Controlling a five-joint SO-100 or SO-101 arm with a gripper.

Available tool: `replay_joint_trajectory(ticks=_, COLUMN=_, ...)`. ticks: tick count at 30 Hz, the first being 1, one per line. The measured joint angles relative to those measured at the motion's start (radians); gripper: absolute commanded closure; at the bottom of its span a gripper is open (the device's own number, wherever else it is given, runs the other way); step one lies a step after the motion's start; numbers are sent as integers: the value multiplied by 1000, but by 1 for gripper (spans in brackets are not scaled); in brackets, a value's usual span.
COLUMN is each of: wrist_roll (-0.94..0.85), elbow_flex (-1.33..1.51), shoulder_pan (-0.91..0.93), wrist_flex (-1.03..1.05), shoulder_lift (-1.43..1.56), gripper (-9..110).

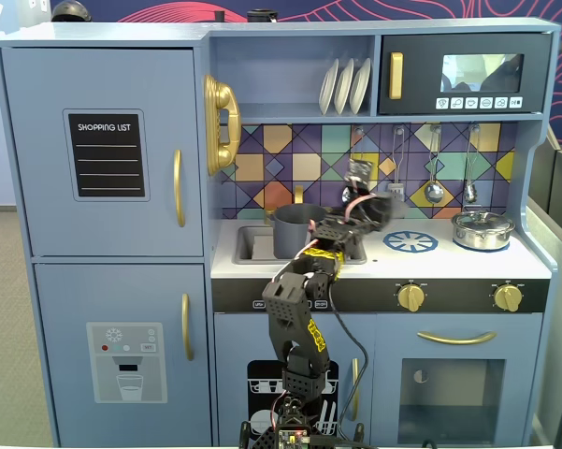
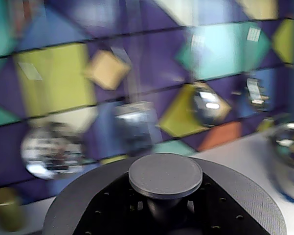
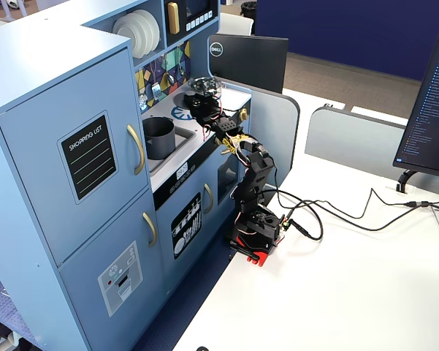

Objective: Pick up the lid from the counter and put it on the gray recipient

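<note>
In the wrist view the dark gray lid [image 2: 244, 193] fills the bottom, its round knob [image 2: 165, 175] in the middle. My gripper [image 2: 165, 209] is shut on the knob's stem, with black fingers [image 2: 112, 210] on either side. In a fixed view the gripper [image 1: 339, 227] holds the lid above the counter, just right of the tall gray recipient [image 1: 295, 232], which stands open in the sink. In another fixed view the gripper [image 3: 204, 110] is right of and beyond the gray recipient [image 3: 158, 137].
A shiny steel pot [image 1: 482, 229] with its own lid stands on the counter at the right and shows in the wrist view [image 2: 288, 161]. Utensils [image 1: 434, 190] hang on the tiled back wall. A blue burner mark [image 1: 410, 241] lies between.
</note>
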Motion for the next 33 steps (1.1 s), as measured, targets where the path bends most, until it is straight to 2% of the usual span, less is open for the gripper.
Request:
replay_joint_trajectory(ticks=9, wrist_roll=-44, elbow_flex=0, shoulder_pan=-227, wrist_flex=115, shoulder_lift=103, gripper=102)
replay_joint_trajectory(ticks=18, wrist_roll=-64, elbow_flex=5, shoulder_pan=-368, wrist_flex=129, shoulder_lift=110, gripper=102)
replay_joint_trajectory(ticks=33, wrist_roll=-71, elbow_flex=94, shoulder_pan=-397, wrist_flex=69, shoulder_lift=110, gripper=102)
